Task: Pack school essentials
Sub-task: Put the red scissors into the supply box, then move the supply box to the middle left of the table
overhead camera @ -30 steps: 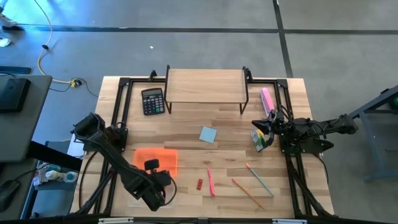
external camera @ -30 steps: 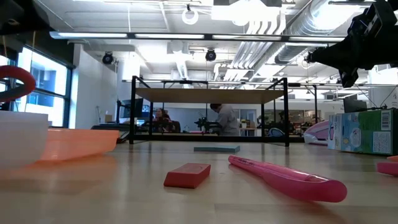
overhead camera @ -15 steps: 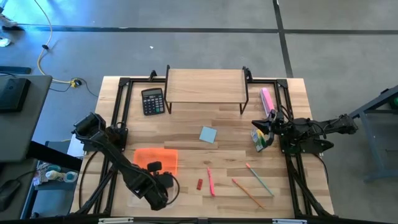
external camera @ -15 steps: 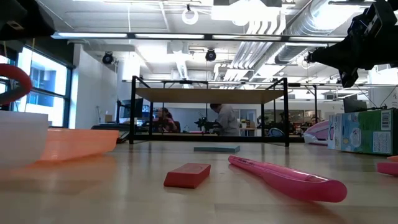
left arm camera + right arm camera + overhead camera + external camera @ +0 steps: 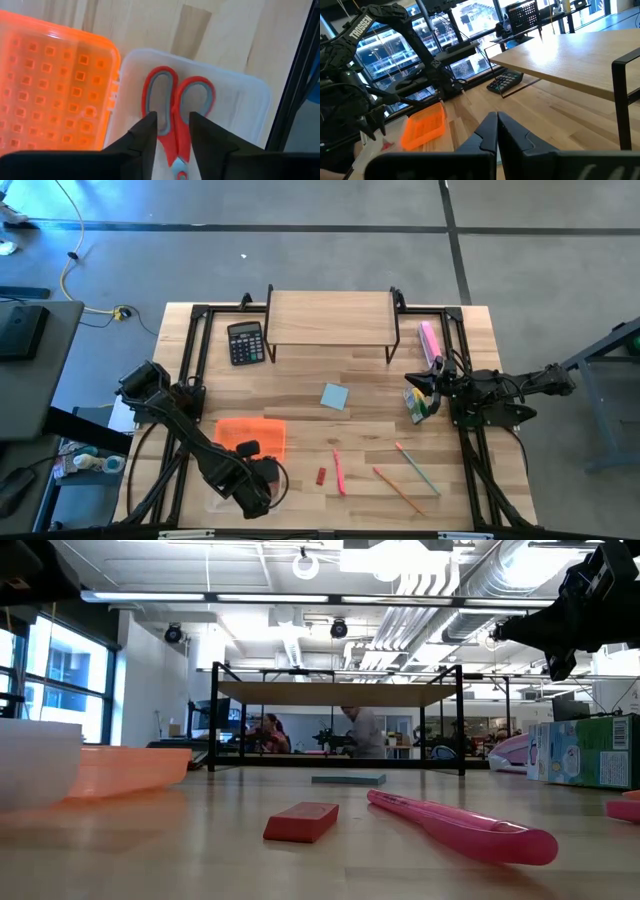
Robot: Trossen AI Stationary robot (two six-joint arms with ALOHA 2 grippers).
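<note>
Down in the clear white tray (image 5: 250, 100) beside its orange lid (image 5: 50, 90), we see red-handled scissors (image 5: 175, 107) lying flat, with our left gripper (image 5: 170, 130) just above them, fingers slightly parted on either side of the handles. Farther out, the red eraser (image 5: 321, 476), pink pencil (image 5: 338, 471), orange pencil (image 5: 398, 490), pale pencil (image 5: 416, 467) and blue notepad (image 5: 334, 396) lie loose on the table (image 5: 300, 370). At the right edge, our right gripper (image 5: 497, 131) is closed and empty by the crayon box (image 5: 418, 406).

Left gripper (image 5: 170, 131) low over table's near-left corner, fingers slightly parted. Right gripper (image 5: 497, 131) raised at right edge, fingers pressed together.
</note>
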